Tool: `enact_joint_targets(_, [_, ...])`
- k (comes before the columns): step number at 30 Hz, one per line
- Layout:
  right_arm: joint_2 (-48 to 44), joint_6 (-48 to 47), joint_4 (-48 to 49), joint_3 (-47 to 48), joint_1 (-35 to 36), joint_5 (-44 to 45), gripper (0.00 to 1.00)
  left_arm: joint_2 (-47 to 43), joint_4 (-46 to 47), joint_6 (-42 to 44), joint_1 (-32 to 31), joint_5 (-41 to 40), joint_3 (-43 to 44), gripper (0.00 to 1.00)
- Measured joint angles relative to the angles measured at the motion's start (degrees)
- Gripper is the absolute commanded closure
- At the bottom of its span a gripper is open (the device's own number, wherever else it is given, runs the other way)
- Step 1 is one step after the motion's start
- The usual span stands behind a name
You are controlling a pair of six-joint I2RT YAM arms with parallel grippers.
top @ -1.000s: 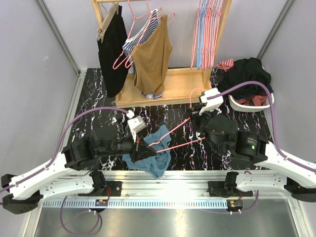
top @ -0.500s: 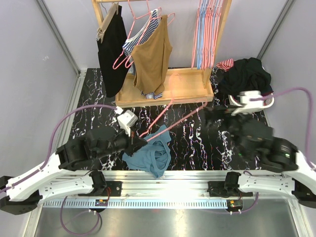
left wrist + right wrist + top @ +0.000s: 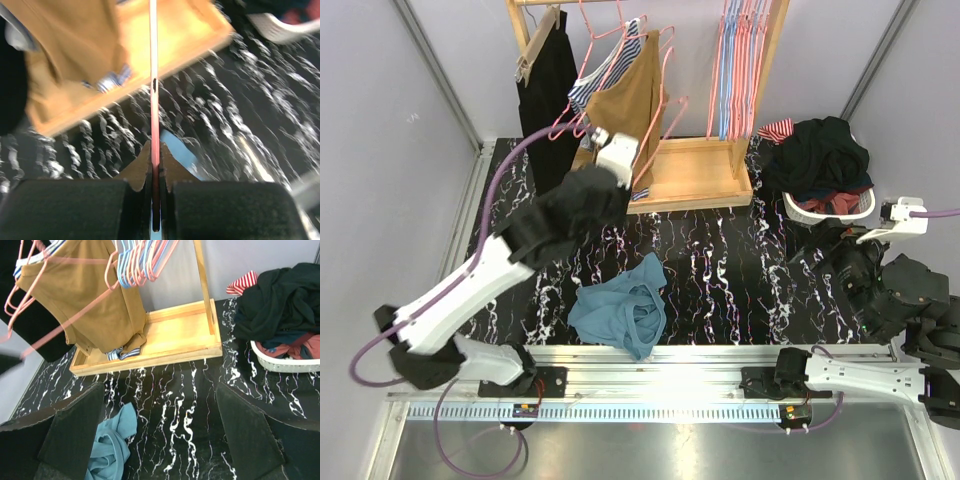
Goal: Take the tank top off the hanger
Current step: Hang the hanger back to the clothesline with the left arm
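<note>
Left fingers (image 3: 65, 210) clenched on pink hanger (image 3: 154, 100) | right fingers (image 3: 67, 440) spread, empty | blue tank top (image 3: 620, 315) on table (image 3: 740, 270)

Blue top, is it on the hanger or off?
Off. The blue top lies crumpled on the table, while the left fingers pinch the bare pink hanger near the rack.

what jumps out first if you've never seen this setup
The blue tank top lies crumpled on the black marbled table near the front edge. The left gripper is shut on a bare pink hanger, held up by the wooden rack at the back. The right gripper stands wide open at the right, holding nothing.
</note>
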Motion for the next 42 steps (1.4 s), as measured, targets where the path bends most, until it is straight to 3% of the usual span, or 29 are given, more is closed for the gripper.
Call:
enact_joint_targets(4, [-1.05, 1.79, -2.64, -0.13, 0.0, -0.85, 0.0, 10.62, -1.18, 3.65, 4.0, -2.19, 11.8, 1.0])
enact_joint_targets(10, [-2.6, 3.37, -4.68, -0.72, 0.02, -2.05, 0.0, 22.43, -1.6, 7.67, 4.83, -4.11, 29.4, 1.0])
enact_joint_targets(18, [-3.23, 6.05, -7.89, -1.55, 0.0, -4.2, 0.0, 35.3, -6.38, 7.8, 11.08, -1.46, 50.95, 1.0])
enact_joint_targets(22, [-3.82, 7.48, -9.25, -2.1, 0.0, -4.66, 0.0, 39.47, -9.2, 6.54, 14.97, 1.38, 55.87, 1.0])
enact_joint_targets(28, [-4.02, 9.38, -10.03, -3.08, 0.0, -6.1, 0.0, 40.98, -12.15, 4.35, 17.84, 8.96, 56.19, 1.0])
enact_joint_targets(29, [-4.0, 9.6, -10.14, -3.45, 0.0, -6.49, 0.0, 40.85, -12.33, 3.91, 17.84, 10.12, 56.06, 0.95])
enact_joint_targets(30, [-3.93, 9.77, -10.32, -3.91, 0.0, -6.93, 0.0, 40.7, -12.37, 3.54, 17.84, 10.99, 55.74, 0.73])
enact_joint_targets(32, [-3.58, 10.16, -10.56, -4.92, 0.0, -7.76, 0.0, 39.43, -11.85, 2.27, 17.64, 13.33, 52.63, 0.55])
enact_joint_targets(33, [-3.23, 10.4, -10.71, -5.44, 0.0, -8.31, 0.0, 38.47, -11.37, 2.05, 17.57, 14.03, 50.56, 0.02])
enact_joint_targets(42, [5.55, 11.37, -5.6, -16.9, -0.09, -16.9, 0.0, 17.05, -2.29, -0.66, 16.22, 16.37, 16.44, 0.01])
